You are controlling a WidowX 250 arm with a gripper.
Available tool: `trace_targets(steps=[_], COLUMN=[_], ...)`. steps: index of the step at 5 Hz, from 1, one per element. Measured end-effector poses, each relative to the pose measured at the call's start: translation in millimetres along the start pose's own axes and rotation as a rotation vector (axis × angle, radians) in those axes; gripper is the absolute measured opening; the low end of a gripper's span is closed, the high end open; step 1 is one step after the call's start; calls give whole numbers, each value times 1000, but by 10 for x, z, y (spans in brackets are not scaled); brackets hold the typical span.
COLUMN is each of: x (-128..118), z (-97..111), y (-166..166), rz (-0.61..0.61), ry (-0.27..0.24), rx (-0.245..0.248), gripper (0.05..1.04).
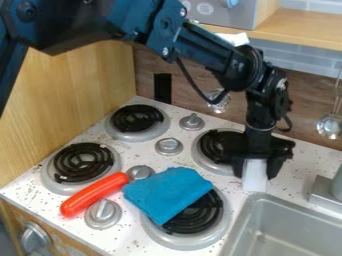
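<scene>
In the camera view, your gripper [256, 174] is clasped around a white block [254, 183], long axis upright, between the back burner [215, 145] and sink [256, 206]. A blue cloth [167, 192] partly covers the front burner [198, 216], touching a red tube [93, 195].

Impossible to make out any readable text, label, brand, number or sign.
</scene>
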State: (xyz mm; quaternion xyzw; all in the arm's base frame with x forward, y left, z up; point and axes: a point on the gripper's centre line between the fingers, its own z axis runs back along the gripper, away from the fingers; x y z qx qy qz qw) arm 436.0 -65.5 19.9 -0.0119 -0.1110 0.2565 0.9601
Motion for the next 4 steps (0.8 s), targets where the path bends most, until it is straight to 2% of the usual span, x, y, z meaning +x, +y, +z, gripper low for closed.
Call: trace_targets(steps=[1, 2, 3, 4], x=[-26, 55, 73, -64], z=[51, 275, 513, 743], y=[14, 102, 314, 621], rz=[-12, -25, -32, -83], ry=[13, 18, 63, 157], rx=[-17, -48, -43, -7], gripper=[1006, 1001, 1001, 1001])
